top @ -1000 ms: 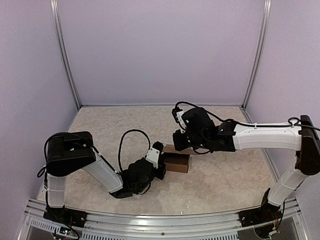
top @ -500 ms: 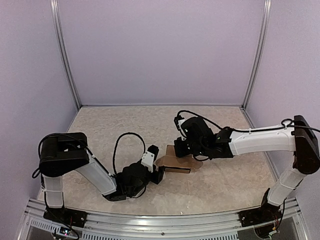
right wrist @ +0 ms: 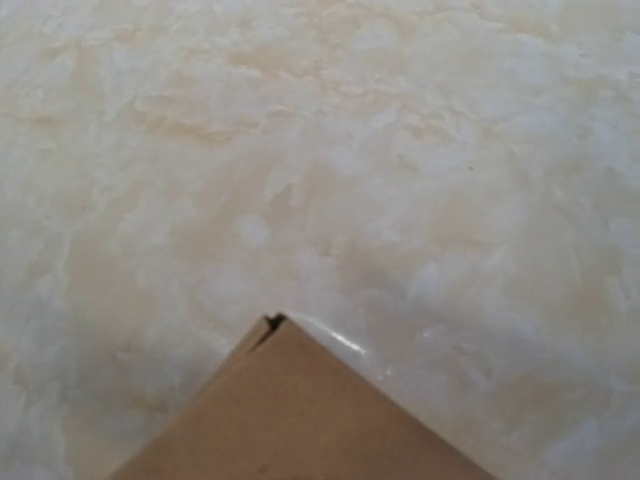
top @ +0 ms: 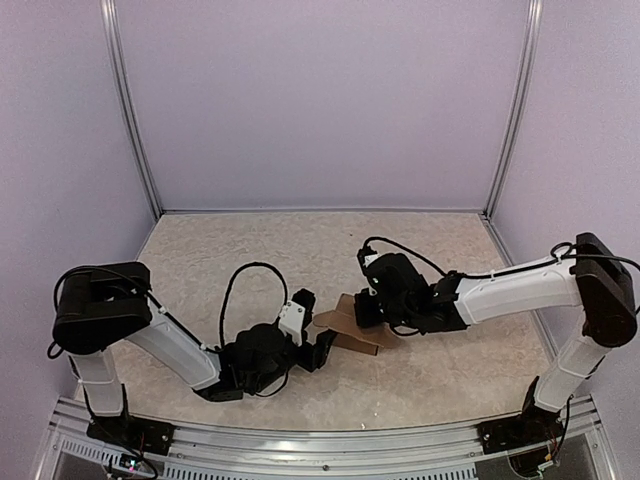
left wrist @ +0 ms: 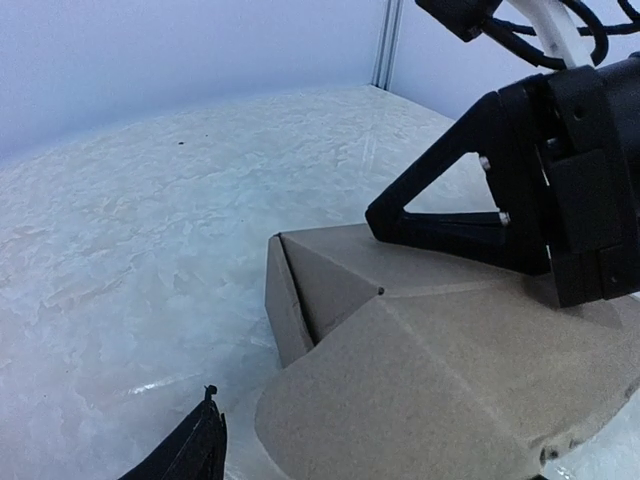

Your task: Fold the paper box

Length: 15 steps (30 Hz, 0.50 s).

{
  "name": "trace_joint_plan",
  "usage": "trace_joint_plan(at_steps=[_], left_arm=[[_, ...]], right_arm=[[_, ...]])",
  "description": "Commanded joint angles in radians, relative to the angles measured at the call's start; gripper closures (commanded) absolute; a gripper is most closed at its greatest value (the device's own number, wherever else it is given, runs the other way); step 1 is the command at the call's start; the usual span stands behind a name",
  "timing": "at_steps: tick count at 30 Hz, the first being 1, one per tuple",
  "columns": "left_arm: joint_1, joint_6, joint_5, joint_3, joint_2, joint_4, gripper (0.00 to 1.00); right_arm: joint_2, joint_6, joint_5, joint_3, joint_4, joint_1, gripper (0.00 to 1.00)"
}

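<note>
Near the middle of the pale marbled table (top: 240, 250), the paper box (top: 347, 326) lies as a low brown cardboard shape, its creased panels partly raised and a rounded flap pointing toward the left arm. The right tool (top: 363, 310) reaches in from the right; its black fingers are closed together and rest on the box's top panel. The left tool (top: 313, 331) sits low, just beside the box's left edge, with its jaws spread wide and the rounded flap between them. Only one of its fingertips (left wrist: 196, 447) shows in the left wrist view.
</note>
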Motion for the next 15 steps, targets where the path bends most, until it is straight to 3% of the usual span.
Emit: trace_joint_plan(at_steps=[1,11,15], left_arm=[[-0.008,-0.046,0.047,-0.06,-0.099,-0.047,0.34],[-0.007,-0.136,0.114,-0.107,-0.409,-0.381,0.34],[0.0,-0.141,0.105,-0.061,-0.524,-0.548,0.34]], right_arm=[[0.03,0.021,0.04,-0.041,0.038,0.008,1.0],[0.072,0.014,0.052,-0.065,0.073,0.014,1.0],[0.08,-0.001,0.049,-0.071,0.078,0.02,1.0]])
